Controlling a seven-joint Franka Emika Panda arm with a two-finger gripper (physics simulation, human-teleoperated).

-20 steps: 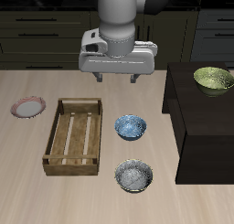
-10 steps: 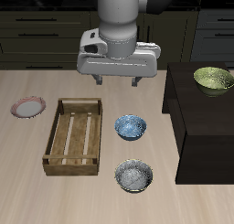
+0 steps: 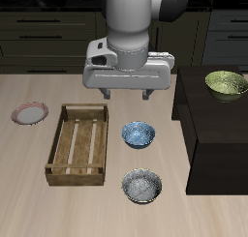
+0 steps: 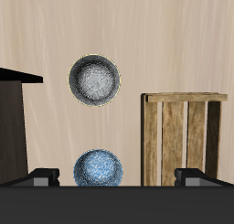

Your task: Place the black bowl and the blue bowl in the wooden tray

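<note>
The blue bowl (image 3: 139, 134) (image 4: 99, 169) sits on the table beside the wooden tray (image 3: 78, 143) (image 4: 183, 136). Nearer the table's front edge stands the black bowl (image 3: 142, 187) (image 4: 95, 80), dark outside and grey-speckled inside. The tray has nothing in it. My gripper (image 3: 126, 92) hangs open above the table, behind the blue bowl and well above it, holding nothing. In the wrist view both fingertips (image 4: 40, 178) show far apart, with the blue bowl between them below.
A yellow-green bowl (image 3: 227, 83) rests on a raised black block (image 3: 208, 134) beside the two bowls. A small pink-rimmed plate (image 3: 30, 113) lies on the far side of the tray. Dark cabinets run behind the table.
The gripper has come down and forward a little, toward the blue bowl. Bowls and tray have not moved.
</note>
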